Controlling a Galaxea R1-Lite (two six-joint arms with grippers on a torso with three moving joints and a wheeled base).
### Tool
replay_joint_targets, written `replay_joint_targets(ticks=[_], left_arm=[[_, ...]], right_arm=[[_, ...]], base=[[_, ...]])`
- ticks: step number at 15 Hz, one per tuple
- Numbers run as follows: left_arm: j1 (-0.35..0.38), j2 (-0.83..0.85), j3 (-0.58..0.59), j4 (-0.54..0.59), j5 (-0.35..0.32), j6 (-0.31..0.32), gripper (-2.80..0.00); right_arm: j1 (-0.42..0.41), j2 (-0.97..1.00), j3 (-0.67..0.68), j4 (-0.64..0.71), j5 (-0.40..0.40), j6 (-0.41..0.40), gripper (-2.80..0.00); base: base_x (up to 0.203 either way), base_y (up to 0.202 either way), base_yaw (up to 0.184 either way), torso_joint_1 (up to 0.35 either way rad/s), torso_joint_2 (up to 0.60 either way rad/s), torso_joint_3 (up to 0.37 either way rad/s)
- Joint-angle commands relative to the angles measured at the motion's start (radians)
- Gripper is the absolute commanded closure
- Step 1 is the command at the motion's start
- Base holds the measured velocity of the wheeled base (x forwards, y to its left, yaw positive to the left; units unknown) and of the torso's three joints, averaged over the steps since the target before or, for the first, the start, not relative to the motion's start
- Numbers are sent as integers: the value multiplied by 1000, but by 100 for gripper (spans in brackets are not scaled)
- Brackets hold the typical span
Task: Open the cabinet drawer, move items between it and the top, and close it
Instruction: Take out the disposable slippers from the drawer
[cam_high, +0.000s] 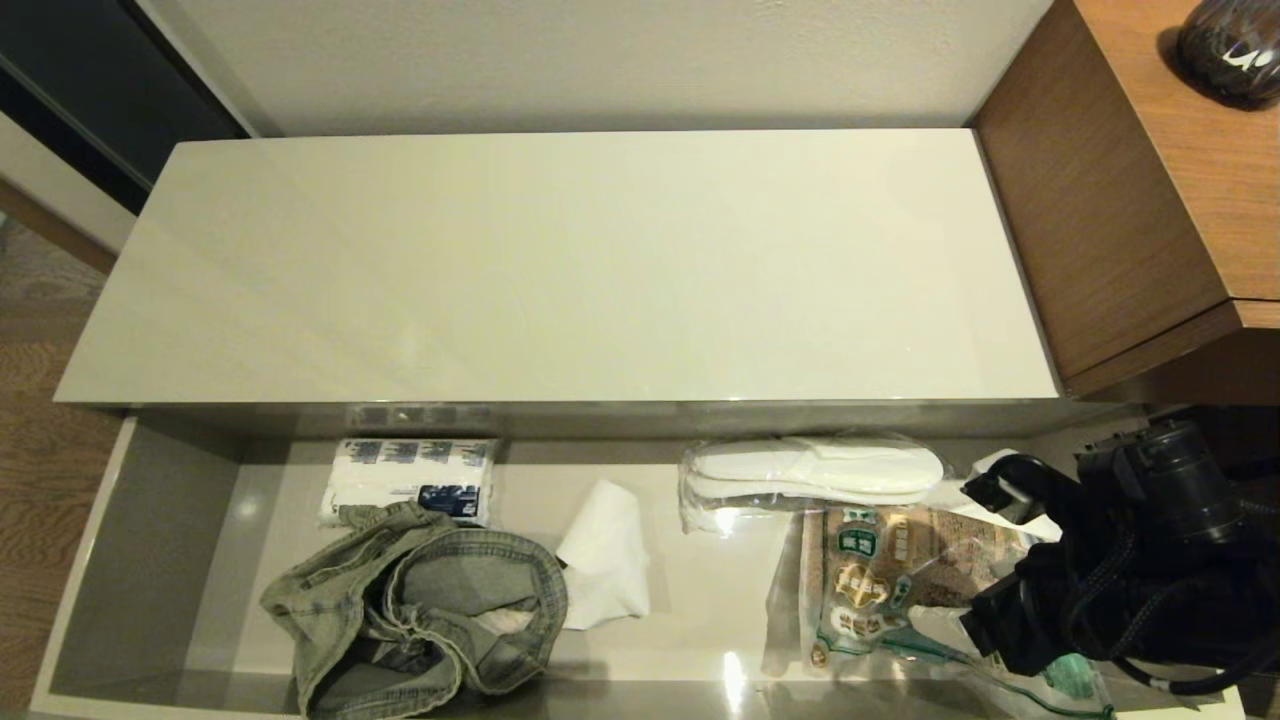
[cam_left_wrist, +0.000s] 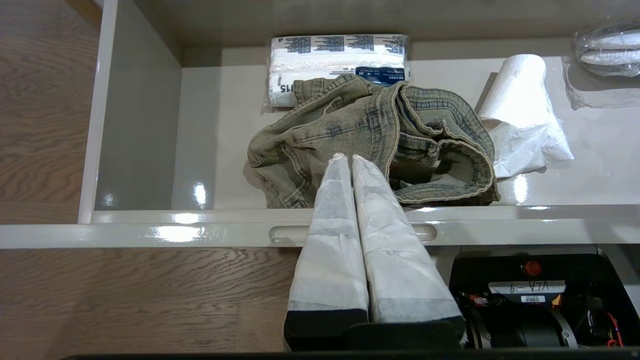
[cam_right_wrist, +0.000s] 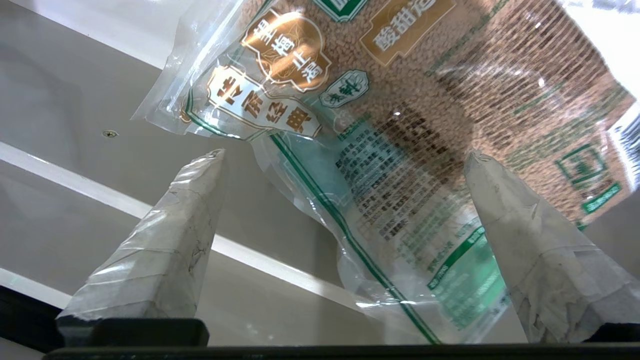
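Drawer: the cabinet drawer stood pulled out, its contents in plain sight below the bare cabinet top.
Slippers: the wrapped slippers lay at the back of the drawer on the right side, touching the food packet in front of them.
Jeans: the denim garment sat crumpled near the front left, partly over the paper pack, with a white tissue roll beside it.
Right gripper: the right gripper hung low over the right end of the drawer, fingers spread wide and empty, straddling the food packet rather than the slippers.
Left gripper: the left gripper was pressed shut and empty, poised above the drawer front in line with the jeans.
Handling, slippers: probably light and flat, but the clear wrap looks slick and crinkly; pinching across the narrow middle of the pair seems safer than grabbing loose film.
Handling, jeans: soft, floppy and heavier; a thick fold or the waistband seam would likely hold best, though it would drape and drag.
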Motion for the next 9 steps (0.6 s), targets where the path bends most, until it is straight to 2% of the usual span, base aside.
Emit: replay_joint_targets(ticks=[1, 2, 9], left_arm=[[0, 2, 0, 0, -1, 0, 0], [0, 2, 0, 0, 1, 0, 0], [-1, 2, 0, 0, 0, 0, 0]], right_arm=[[1, 9, -5, -13, 0, 21, -280], [1, 12, -7, -44, -2, 49, -280], [-1, 14, 2, -79, 0, 55, -280]], base=[[0, 0, 0, 0, 0, 0], [0, 0, 0, 0, 0, 0], [0, 0, 0, 0, 0, 0]])
